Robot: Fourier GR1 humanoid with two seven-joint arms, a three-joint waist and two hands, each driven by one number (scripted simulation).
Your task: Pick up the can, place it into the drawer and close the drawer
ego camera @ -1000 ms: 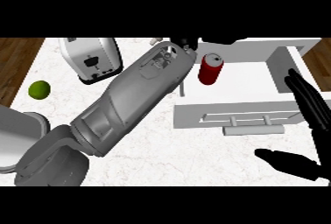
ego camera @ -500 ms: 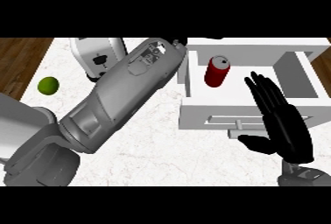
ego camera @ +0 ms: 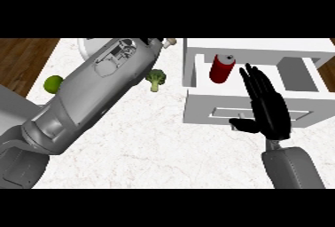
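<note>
Standing upright inside the drawer [ego camera: 196, 66], the can [ego camera: 222, 68] sits just beyond the right hand [ego camera: 267, 107]; fingers straight, holding nothing, farther away than the left arm.

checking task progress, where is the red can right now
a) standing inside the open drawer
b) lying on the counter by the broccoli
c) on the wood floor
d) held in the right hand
a: the can stands upright inside the drawer, and the right hand is open in front of it.
</note>
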